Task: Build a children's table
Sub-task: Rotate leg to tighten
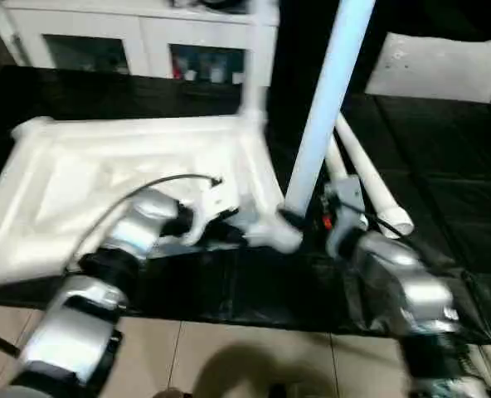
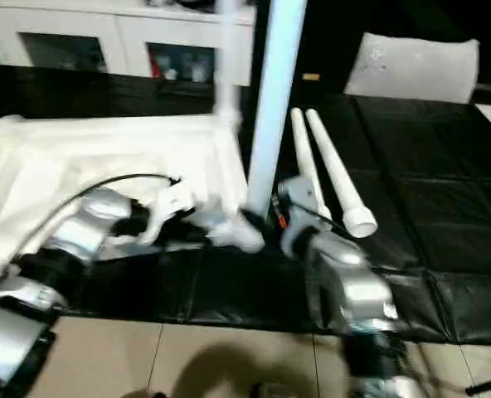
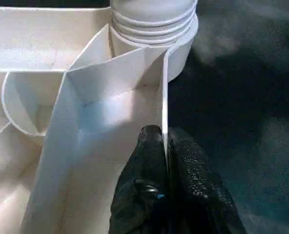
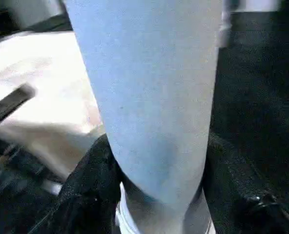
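The left gripper (image 3: 165, 146) pinches the upturned tabletop's (image 1: 80, 174) rim while the right gripper (image 4: 154, 195) clasps the standing leg (image 1: 324, 108).

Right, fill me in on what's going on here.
The robot is assembling a white children's table. The tabletop lies upside down on a black mat. The left gripper is shut on the tabletop's rim near a corner, steadying it. The right gripper has its fingers around an upright leg standing at the near corner socket. Another leg already stands at the far corner, and two loose legs lie on the mat beside the right arm.
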`<state>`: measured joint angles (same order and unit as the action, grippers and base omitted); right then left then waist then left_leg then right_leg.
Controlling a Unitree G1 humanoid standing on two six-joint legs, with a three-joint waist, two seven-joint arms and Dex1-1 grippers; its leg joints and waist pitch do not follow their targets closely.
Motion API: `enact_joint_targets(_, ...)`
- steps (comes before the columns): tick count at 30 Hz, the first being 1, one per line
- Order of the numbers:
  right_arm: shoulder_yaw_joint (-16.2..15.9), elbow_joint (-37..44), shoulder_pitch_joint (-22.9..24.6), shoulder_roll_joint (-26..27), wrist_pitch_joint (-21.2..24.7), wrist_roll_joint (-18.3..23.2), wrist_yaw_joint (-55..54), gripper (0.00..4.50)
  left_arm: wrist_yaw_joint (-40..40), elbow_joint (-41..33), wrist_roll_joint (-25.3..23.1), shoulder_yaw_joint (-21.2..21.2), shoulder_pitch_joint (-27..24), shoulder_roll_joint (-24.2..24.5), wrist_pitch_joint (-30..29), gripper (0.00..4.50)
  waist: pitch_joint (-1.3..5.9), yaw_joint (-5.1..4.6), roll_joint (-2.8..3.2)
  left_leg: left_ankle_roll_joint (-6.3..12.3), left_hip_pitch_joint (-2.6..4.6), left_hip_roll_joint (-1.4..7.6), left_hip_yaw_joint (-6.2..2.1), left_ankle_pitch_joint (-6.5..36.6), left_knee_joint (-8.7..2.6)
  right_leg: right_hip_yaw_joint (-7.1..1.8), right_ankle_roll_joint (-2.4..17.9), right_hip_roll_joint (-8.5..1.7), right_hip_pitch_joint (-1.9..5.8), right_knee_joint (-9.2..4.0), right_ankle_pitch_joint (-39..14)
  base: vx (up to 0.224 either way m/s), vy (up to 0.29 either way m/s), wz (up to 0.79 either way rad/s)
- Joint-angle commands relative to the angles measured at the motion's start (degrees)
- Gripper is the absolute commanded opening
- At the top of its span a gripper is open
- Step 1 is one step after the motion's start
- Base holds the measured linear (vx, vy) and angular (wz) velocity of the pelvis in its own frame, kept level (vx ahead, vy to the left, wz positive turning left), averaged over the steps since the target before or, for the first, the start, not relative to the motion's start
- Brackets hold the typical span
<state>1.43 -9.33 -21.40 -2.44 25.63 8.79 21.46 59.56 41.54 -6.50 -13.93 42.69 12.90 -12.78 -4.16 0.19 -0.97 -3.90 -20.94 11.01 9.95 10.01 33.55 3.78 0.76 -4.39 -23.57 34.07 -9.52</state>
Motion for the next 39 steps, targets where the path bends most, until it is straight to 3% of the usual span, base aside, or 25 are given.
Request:
enact_joint_targets(1,-4.3,-4.7,-0.9,5.8,2.2,0.7,-4.0,1.97,-7.4,-4.9,1.8,1.5,1.6,-5.6,-2.9,0.0,3.52,0.18,0.06,-0.07,0.5,1.63,-0.57,15.8,-4.28,-2.58,10.5,-3.48,2.35,-5.02,-21.5,0.0,0.0,0.0)
enact_joint_targets(4,-1.6,-7.4,-2.9,9.1,0.0,-0.2,-9.6,1.97,-13.4,-6.8,0.8,2.2,1.7,-8.4,-4.9,0.0,3.81,0.16,0.15,0.53,0.45,1.71,-0.44,13.5,-4.17,-2.72,11.8,-3.34,2.56,-4.49,-15.6,0.0,0.0,0.0)
enact_joint_targets(6,-0.4,-8.0,-3.4,10.1,-1.4,-0.5,-11.2,2.52,-14.9,-7.4,0.2,1.9,1.7,-9.0,-4.8,0.0,3.92,0.28,0.22,1.37,0.22,1.58,-0.32,11.4,-4.03,-2.73,12.2,-3.37,2.92,-4.28,-12.3,0.0,0.0,0.0)
enact_joint_targets(9,0.5,-7.7,-3.2,9.8,-2.9,-0.5,-11.8,2.85,-13.7,-6.8,-0.5,0.8,1.7,-7.9,-2.6,0.0,4.17,0.5,0.41,3.17,0.11,1.41,-0.24,8.9,-3.94,-2.7,12.7,-3.27,3.36,-3.92,-8.0,0.0,0.0,0.0)
enact_joint_targets(16,1.2,-6.3,-2.0,8.2,-6.6,-2.2,-12.1,3.41,-12.7,-6.0,-0.8,0.2,1.4,-5.7,0.6,0.0,4.29,0.38,0.62,2.62,0.14,1.52,-0.25,10.0,-3.97,-2.66,12.7,-3.25,3.42,-4.02,-9.1,0.0,0.0,0.0)
enact_joint_targets(17,2.3,-3.5,-0.6,7.7,-5.8,-0.2,-10.3,3.56,-11.9,-5.5,-0.6,0.4,1.5,-5.1,2.3,0.0,4.43,0.42,0.72,2.74,0.25,1.52,-0.22,9.8,-3.91,-2.7,13.0,-3.2,3.47,-3.91,-8.3,0.0,0.0,0.0)
enact_joint_targets(21,2.8,1.8,2.4,6.0,-6.7,-0.4,-10.3,3.81,-11.3,-3.9,0.1,1.2,2.0,-4.7,5.3,0.0,4.51,0.64,0.43,3.85,-0.03,1.45,-0.17,8.1,-3.82,-2.72,13.2,-3.2,3.76,-3.65,-5.4,0.0,0.0,0.0)
enact_joint_targets(24,3.6,6.7,4.9,5.1,-6.5,0.3,-10.1,4.15,-10.3,-3.0,2.8,3.4,2.5,-5.4,6.7,0.55,4.54,0.84,0.18,3.94,0.11,1.39,-0.05,8.5,-3.7,-2.73,12.8,-3.34,3.78,-3.83,-8.1,0.0,0.0,0.0)
enact_joint_targets(27,5.8,12.0,7.3,5.8,-3.4,3.3,-11.1,4.41,-9.0,-3.6,6.5,6.0,2.7,-5.7,6.0,0.73,4.47,1.22,0.47,3.62,0.32,1.74,-0.11,9.5,-3.82,-2.73,13.4,-3.33,3.49,-3.86,-9.1,0.0,0.0,0.0)
enact_joint_targets(28,5.6,13.5,8.1,5.4,-3.0,3.5,-10.7,4.5,-9.6,-3.4,7.7,7.4,3.0,-5.7,6.6,0.92,4.36,1.43,0.66,3.17,0.46,1.63,-0.07,11.1,-3.91,-2.67,12.8,-3.22,3.28,-4.05,-10.9,0.0,0.0,0.0)
enact_joint_targets(31,4.8,14.6,9.0,4.8,-2.2,3.0,-10.6,4.5,-9.7,-3.6,9.4,9.3,3.4,-5.4,6.4,0.94,4.31,1.54,0.39,2.35,0.39,1.49,-0.11,11.7,-3.96,-2.66,11.8,-3.3,3.4,-4.22,-12.9,0.0,0.0,0.0)
enact_joint_targets(35,1.3,16.6,10.7,3.1,0.9,3.2,-7.9,4.5,-13.9,-4.7,9.7,12.9,4.0,-2.0,3.2,0.94,4.4,1.61,0.46,2.05,0.32,1.33,-0.13,11.2,-3.84,-2.66,10.3,-3.13,3.41,-4.27,-14.1,0.0,0.0,0.0)
enact_joint_targets(36,-1.3,17.9,11.4,2.0,3.5,3.4,-5.8,4.5,-16.3,-6.2,8.2,13.5,3.6,1.2,1.9,0.94,4.52,1.64,0.76,1.98,0.18,1.32,-0.32,10.8,-3.86,-2.6,10.2,-3.1,3.62,-4.03,-13.1,0.0,0.0,0.0)
enact_joint_targets(37,-1.3,17.9,11.4,2.0,3.5,3.4,-5.8,4.5,-16.3,-6.2,8.2,13.5,3.6,1.2,1.9,0.94,4.57,1.48,0.67,1.86,0.06,1.42,-0.45,10.3,-3.95,-2.56,10.0,-2.97,3.78,-3.8,-11.8,0.0,0.0,0.0)
enact_joint_targets(39,-5.8,18.9,12.3,0.2,6.6,3.3,-2.6,4.5,-22.2,-10.1,3.0,15.0,1.4,8.5,-1.8,0.94,4.54,1.28,1.05,1.36,0.29,1.63,-0.52,10.8,-3.95,-2.55,10.1,-2.9,3.51,-3.67,-10.9,0.0,0.0,0.0)
